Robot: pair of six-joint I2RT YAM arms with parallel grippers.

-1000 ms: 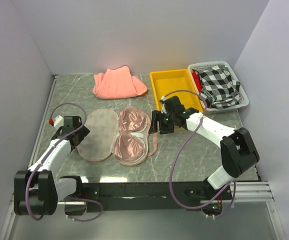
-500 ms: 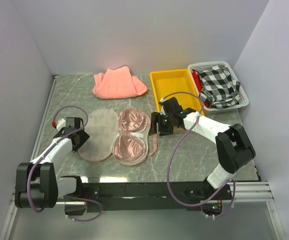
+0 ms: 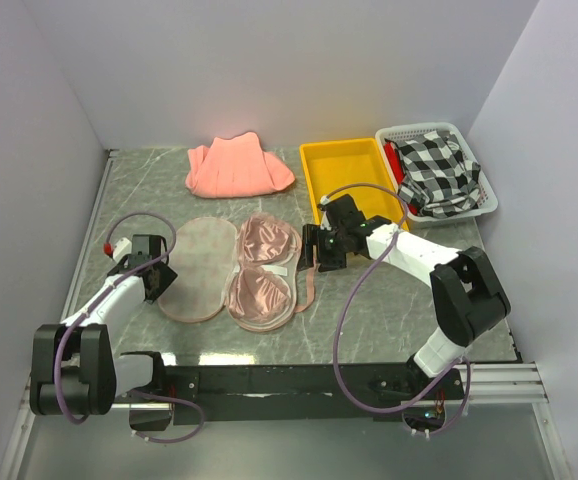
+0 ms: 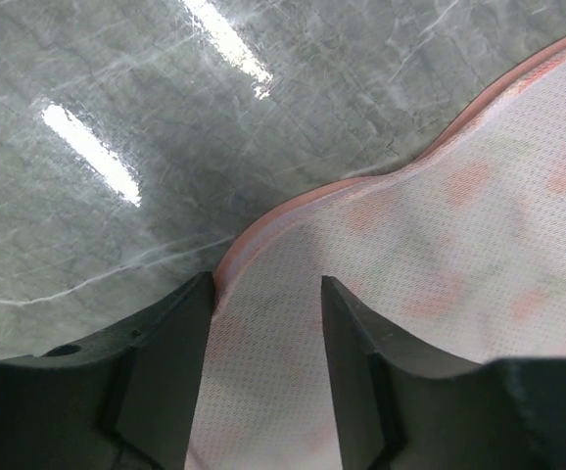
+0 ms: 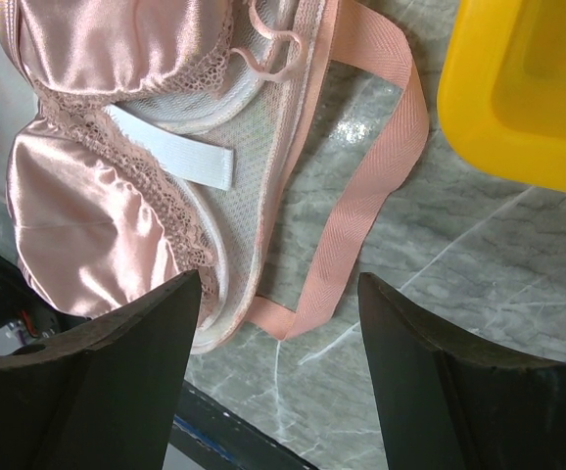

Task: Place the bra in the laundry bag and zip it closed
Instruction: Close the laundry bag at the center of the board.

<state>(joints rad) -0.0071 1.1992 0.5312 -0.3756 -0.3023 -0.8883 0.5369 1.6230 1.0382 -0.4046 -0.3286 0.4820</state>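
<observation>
Near the left edge of the counter, your left gripper point(image 3: 157, 279) sits low with its jaws spread. Its fingers point(image 4: 170, 372) straddle the pink-edged rim of the laundry bag point(image 4: 440, 225) and clamp nothing. The bag's beige printed flap lies flat left of center. The bra point(image 3: 262, 270) lies touching its right side, satin side up, on white mesh lining. Your right gripper point(image 3: 314, 250) is also spread wide and empty, at the bra's right edge over a loose pink ribbon loop point(image 5: 361, 196). Beyond it, a yellow tray point(image 3: 349, 175) sits at the far edge. The white basket point(image 3: 484, 205) with the checked cloth point(image 3: 437, 170) is in the far right corner, and the salmon cloth point(image 3: 234, 168) lies left of the tray.
</observation>
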